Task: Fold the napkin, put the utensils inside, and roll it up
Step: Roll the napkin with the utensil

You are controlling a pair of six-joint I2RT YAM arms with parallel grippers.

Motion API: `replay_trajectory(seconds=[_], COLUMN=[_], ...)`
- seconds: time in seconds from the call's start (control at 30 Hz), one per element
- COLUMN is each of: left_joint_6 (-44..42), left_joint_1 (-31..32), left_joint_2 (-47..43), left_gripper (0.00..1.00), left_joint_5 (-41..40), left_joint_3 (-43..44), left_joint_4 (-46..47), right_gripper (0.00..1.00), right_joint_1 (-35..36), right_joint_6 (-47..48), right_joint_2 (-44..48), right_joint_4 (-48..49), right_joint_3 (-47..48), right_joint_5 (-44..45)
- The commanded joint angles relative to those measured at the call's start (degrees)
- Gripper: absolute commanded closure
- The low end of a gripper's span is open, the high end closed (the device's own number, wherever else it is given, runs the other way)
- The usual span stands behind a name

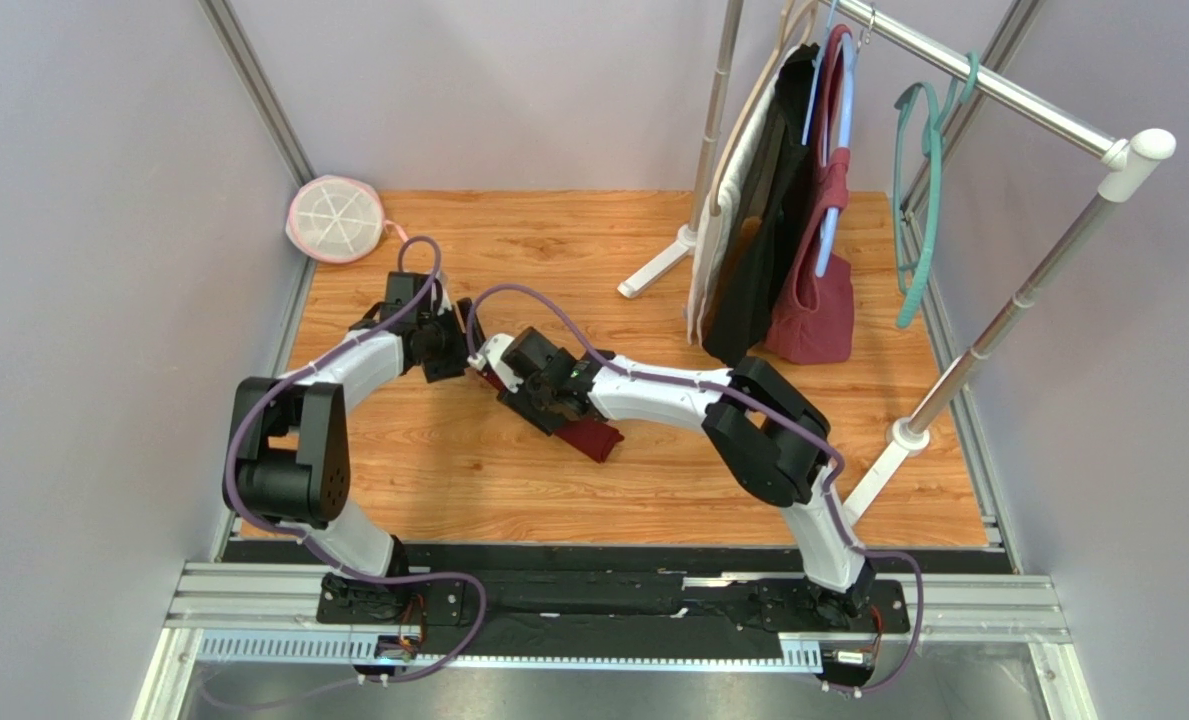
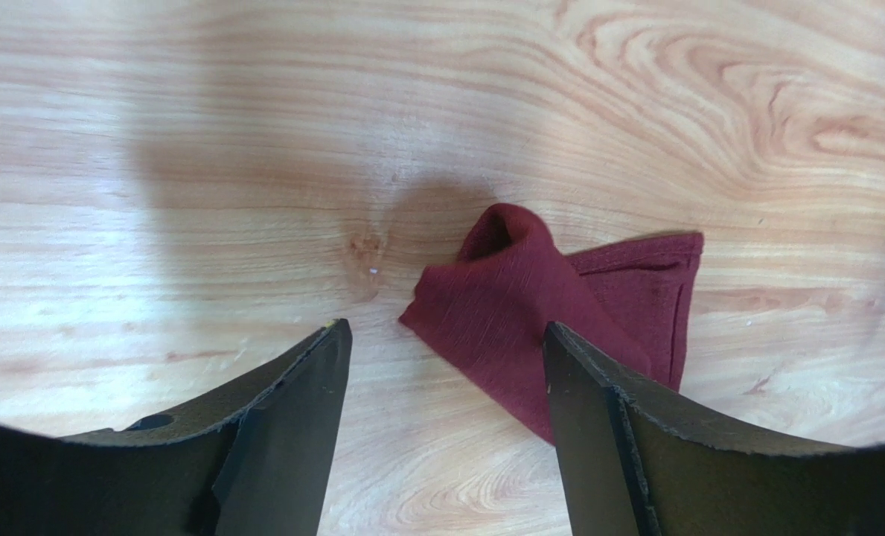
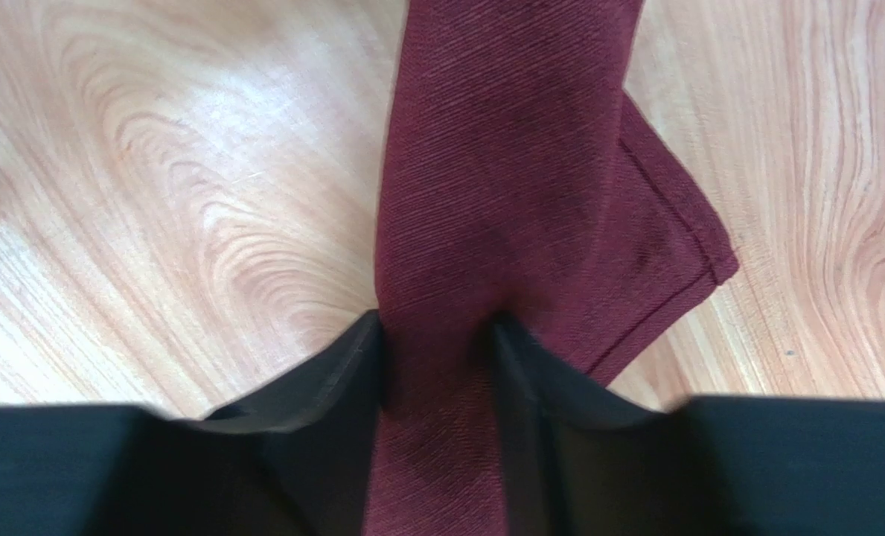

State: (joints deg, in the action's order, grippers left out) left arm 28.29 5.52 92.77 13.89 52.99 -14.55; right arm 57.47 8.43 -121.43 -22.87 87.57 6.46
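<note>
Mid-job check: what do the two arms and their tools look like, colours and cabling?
The left arm and right arm match: white link shells between bulky black joint housings. A greyish-purple cable loops outside each, base to wrist. The left tool and right tool each have two matte black, wedge-shaped fingers tapering to blunt tips. No markings show.

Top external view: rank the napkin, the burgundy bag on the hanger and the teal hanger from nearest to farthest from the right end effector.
1. Napkin: pinched in the right end effector, directly under it.
2. Burgundy bag: hanging on the rack, to the right and farther back.
3. Teal hanger: farther right along the same rack.
</note>
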Motion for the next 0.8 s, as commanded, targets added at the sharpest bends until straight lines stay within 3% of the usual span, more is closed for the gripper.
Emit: replay_trajectory(seconds=[0.0, 0.13, 0.33, 0.77], left_joint_6=[0.27, 0.80, -0.17, 0.53], left_joint_1=[-0.68, -0.95, -0.95, -0.86], left_joint_2=[-6.10, -9.18, -11.12, -6.21], left_gripper=[0.27, 0.27, 0.27, 0.33], left_joint_5=[-4.83, -5.28, -1.42, 2.19], left_joint_3=[0.45, -1.40, -2.81, -4.12], left_joint_4=[-0.66, 0.30, 1.89, 4.70], right_gripper=[0.64, 0.74, 0.76, 0.78], right_joint_1=[-4.03, -6.75, -10.09, -16.69], right_joint_6=[-4.28, -6.66, -11.32, -19.14], right_joint_2=[-2.94, -2.33, -2.32, -7.77], right_joint_4=[-3.40, -4.20, -4.20, 1.86], right_joint_3=[-0.20, -0.91, -0.30, 0.50], right_joint_5=[-13.82, -25.05, -39.30, -56.20])
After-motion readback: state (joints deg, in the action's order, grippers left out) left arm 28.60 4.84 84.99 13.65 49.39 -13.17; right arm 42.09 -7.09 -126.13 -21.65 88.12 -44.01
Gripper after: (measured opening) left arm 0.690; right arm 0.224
